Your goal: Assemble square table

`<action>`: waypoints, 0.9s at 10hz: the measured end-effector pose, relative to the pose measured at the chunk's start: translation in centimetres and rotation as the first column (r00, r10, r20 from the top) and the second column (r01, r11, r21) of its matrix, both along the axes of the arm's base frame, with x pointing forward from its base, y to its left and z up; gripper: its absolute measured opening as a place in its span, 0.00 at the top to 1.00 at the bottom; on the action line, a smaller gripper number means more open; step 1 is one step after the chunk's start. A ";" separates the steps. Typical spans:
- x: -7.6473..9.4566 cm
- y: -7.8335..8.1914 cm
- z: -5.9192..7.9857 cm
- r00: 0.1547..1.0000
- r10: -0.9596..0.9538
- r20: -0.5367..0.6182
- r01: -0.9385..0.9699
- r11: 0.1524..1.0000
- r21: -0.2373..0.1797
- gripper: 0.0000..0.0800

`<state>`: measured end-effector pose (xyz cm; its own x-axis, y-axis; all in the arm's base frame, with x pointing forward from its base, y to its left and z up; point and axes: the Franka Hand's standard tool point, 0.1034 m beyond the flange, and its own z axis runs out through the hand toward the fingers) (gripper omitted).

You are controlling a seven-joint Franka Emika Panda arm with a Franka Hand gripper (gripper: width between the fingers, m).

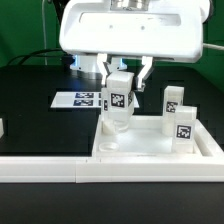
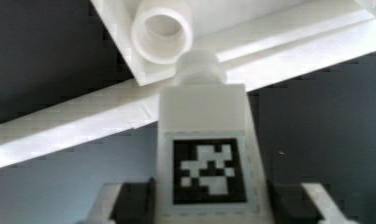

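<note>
White rail borders our black table; our gripper holds a leg above the square top.

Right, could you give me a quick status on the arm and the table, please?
Gripper shut on a tagged leg. Leg upright over a corner socket of the square top, seating unclear. Three more legs stand on the top, apart from it.
</note>
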<state>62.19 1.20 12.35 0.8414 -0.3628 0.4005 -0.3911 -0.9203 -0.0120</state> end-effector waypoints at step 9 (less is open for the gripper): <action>-0.2 -2.0 -0.5 0.987 0.012 0.159 -0.005 0.999 -0.041 0.64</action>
<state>61.96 -0.77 11.83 0.7685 -0.3366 0.5441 -0.3795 -0.9245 -0.0360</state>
